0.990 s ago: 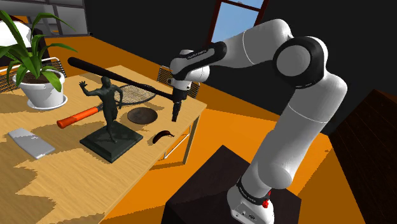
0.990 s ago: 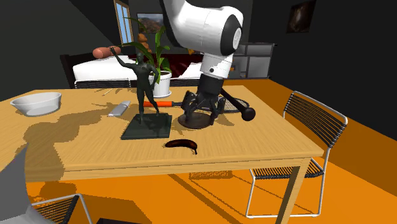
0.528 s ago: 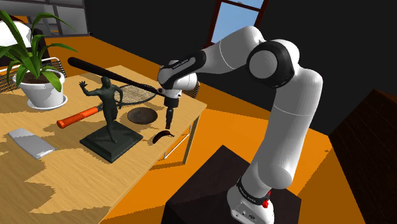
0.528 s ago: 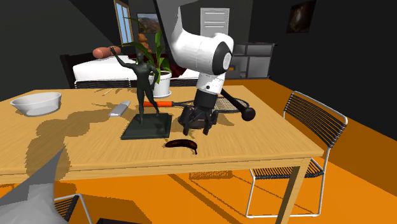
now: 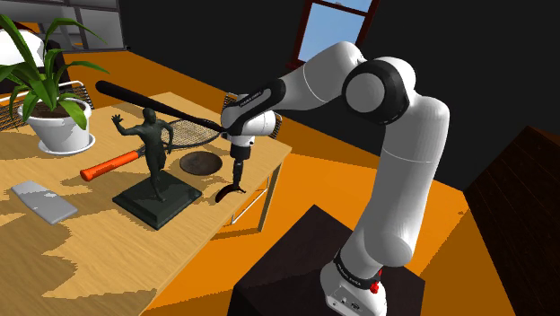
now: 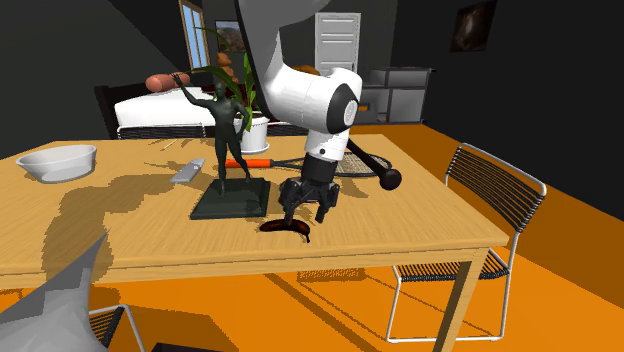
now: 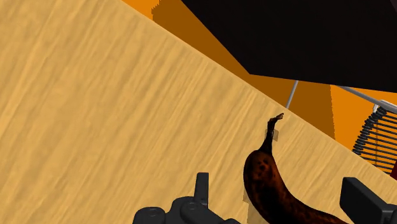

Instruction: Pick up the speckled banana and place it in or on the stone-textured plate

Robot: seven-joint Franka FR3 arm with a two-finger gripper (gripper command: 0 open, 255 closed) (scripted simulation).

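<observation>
A dark brown speckled banana [image 5: 228, 191] lies on the wooden table near its edge, also seen as banana [image 6: 288, 229]. My black gripper [image 5: 237, 176] hangs open just above it, fingers pointing down. In the wrist view the banana [image 7: 270, 184] lies between the two fingers [image 7: 201, 189] without touching them, and the gripper [image 7: 277, 184] straddles its stem half. The dark round plate [image 5: 200, 162] sits flat on the table just beyond the banana, next to the statue's base. In the second exterior view the gripper [image 6: 306, 207] stands in front of the plate.
A dark figure statue [image 5: 157, 175] on a square base stands close beside the banana. An orange-handled racket [image 5: 191, 133], a black bat [image 5: 144, 100], a potted plant [image 5: 56, 112] and a white bowl [image 6: 57, 161] lie farther off. A wire chair [image 6: 500, 190] stands by the table.
The arm has swung from over the plate toward the table's edge and come down, so the open gripper now hangs right over the banana. The banana has not moved.
</observation>
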